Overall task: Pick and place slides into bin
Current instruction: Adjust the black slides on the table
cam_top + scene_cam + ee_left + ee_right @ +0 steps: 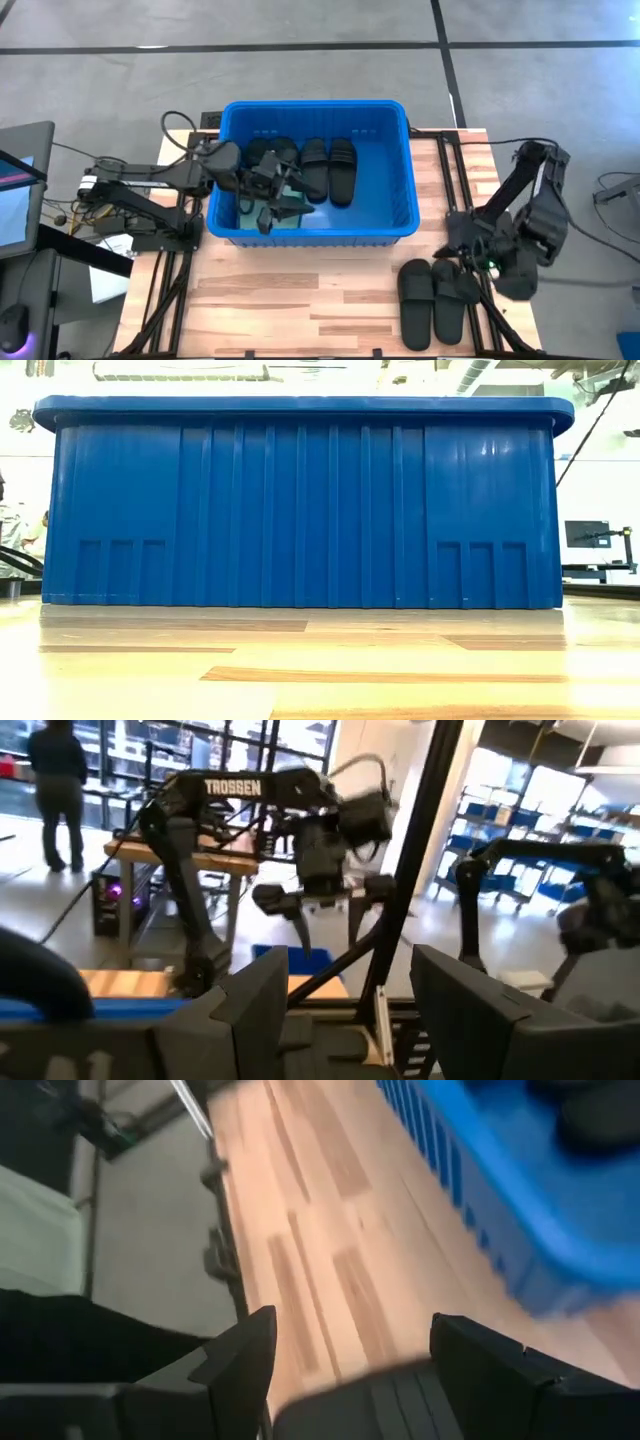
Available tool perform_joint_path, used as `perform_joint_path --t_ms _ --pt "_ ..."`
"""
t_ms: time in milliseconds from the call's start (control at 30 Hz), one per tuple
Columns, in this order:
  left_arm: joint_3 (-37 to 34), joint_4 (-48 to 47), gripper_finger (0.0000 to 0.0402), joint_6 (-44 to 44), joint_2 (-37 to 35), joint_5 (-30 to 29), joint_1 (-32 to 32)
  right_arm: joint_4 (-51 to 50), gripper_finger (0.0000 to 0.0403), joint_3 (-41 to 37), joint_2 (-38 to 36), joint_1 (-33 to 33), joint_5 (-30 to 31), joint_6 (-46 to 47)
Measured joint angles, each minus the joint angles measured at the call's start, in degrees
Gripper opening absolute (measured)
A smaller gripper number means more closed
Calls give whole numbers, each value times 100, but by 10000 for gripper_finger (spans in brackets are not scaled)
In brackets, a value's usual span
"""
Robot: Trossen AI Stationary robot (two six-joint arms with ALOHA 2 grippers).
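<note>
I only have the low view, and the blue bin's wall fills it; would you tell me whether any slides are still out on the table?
Observer: Yes, two black slides lie side by side on the table's right side, outside the bin.
Operator: Thank you. Where is the right gripper?
Observer: The right gripper is at that pair's end nearest the bin.
Operator: And the left one?
Observer: The left gripper is above the bin, over its left half.

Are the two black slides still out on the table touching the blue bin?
Apart. The high view shows bare wood between the two black slides and the bin.
</note>
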Motion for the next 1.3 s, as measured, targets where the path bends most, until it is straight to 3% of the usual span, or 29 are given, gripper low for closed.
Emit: perform_joint_path --t_ms 300,433,600,867,1300 --pt "0 558 199 -137 205 -126 2 -858 249 0 844 1022 -399 1827" --pt "0 618 199 -110 205 -253 2 -1098 249 0 1256 1188 -1061 2232" --pt "0 684 199 67 201 -262 2 -1336 249 0 1704 1172 -1693 2259" --pt "0 570 199 240 201 -254 4 -1797 249 -5 2499 1168 -1860 1777" --pt "0 108 199 428 201 -243 28 -1429 249 -341 3491 1306 -2189 1631"
